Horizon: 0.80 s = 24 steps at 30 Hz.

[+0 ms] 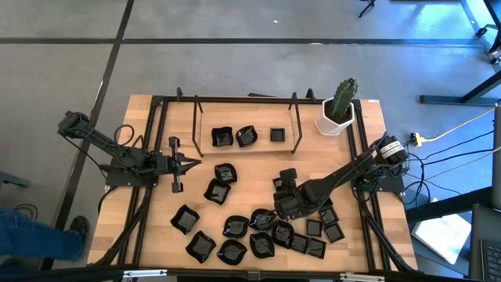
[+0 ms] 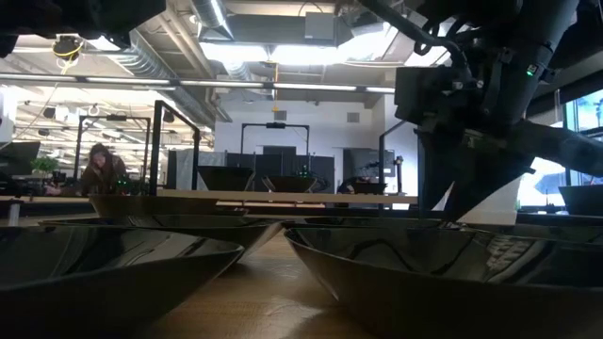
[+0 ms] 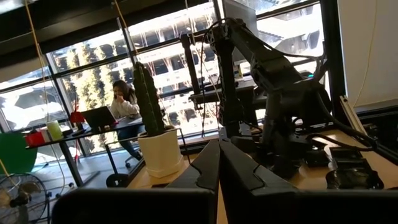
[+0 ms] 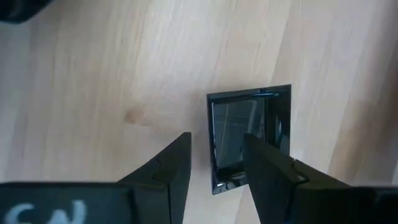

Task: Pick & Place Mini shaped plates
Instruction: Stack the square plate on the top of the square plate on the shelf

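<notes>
The right gripper (image 4: 214, 165) points down at a slant over the surface (image 4: 93, 74), one finger inside a square plate (image 4: 249, 134) it straddles, near the right edge. The left gripper (image 3: 217, 163), closed and empty, hangs level by the left edge.

Room: grey concrete floor (image 1: 235, 63); tall windows (image 3: 93, 81); ceiling strip lights (image 2: 311, 52); person seated at desk (image 3: 124, 102).
</notes>
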### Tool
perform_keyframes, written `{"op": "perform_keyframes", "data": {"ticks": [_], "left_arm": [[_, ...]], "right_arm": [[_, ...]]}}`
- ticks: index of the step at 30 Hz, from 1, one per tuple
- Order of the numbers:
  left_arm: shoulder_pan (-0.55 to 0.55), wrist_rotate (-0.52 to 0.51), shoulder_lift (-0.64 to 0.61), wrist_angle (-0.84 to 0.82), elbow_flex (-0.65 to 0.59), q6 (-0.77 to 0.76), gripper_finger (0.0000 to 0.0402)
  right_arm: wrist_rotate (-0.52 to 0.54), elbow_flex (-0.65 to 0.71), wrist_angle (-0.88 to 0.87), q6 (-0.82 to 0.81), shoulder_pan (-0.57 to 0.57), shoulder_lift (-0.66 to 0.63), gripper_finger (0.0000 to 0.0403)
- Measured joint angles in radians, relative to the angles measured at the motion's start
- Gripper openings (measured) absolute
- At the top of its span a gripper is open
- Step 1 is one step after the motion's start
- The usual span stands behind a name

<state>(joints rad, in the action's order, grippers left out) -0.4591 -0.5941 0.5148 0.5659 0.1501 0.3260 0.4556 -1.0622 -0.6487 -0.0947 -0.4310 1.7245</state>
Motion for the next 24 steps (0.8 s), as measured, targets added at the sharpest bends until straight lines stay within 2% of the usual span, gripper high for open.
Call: {"op": "perform_keyframes", "data": {"ticks": [18, 21, 24], "left_arm": [[0.000, 0.000, 0.000, -0.018, 0.000, -0.007, 0.0002], [0.000, 0.000, 0.000, -0.018, 0.000, -0.007, 0.0005], [0.000, 0.000, 0.000, -0.018, 0.000, -0.007, 0.0008]], "right_arm": [[-0.014, 0.000, 0.007, 0.025, 0.004, 0.054, 0.0142], [-0.005, 0.000, 0.009, 0.033, 0.003, 0.060, 0.0130], [-0.014, 0.000, 0.010, 0.036, 0.003, 0.061, 0.0102]]}}
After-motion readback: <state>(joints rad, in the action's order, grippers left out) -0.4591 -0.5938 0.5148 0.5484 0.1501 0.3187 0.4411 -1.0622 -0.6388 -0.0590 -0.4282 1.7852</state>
